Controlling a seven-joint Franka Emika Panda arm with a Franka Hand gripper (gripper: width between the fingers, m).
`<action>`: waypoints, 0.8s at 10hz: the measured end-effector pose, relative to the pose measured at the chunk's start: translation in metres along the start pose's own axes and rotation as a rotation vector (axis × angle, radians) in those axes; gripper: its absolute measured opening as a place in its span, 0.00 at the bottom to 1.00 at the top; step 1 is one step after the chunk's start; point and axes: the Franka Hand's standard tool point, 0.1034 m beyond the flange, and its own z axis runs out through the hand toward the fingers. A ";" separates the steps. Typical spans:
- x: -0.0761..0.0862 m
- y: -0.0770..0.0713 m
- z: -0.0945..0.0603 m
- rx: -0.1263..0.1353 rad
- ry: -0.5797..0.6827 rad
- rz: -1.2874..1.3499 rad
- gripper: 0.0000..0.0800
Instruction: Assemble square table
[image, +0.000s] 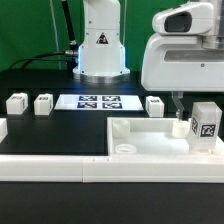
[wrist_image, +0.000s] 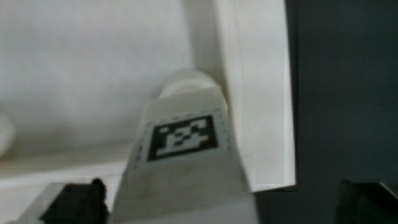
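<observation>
The fingers (wrist_image: 80, 200) are standing spread astride the tagged leg (wrist_image: 187, 140), pinching nothing. Any skewed move is risking a clip, toppling it at the tabletop (image: 140, 142)'s right end.

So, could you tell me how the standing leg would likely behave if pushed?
The leg looks like rigid plastic, so it is probably stiff and light. It stands upright at the tabletop corner, so a sideways push might tip it, unless it is already seated there.
</observation>
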 end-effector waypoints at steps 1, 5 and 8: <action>0.000 0.000 0.000 -0.003 0.000 -0.038 0.81; 0.000 0.001 0.000 -0.004 0.000 0.015 0.36; -0.002 0.004 0.001 -0.019 0.030 0.308 0.36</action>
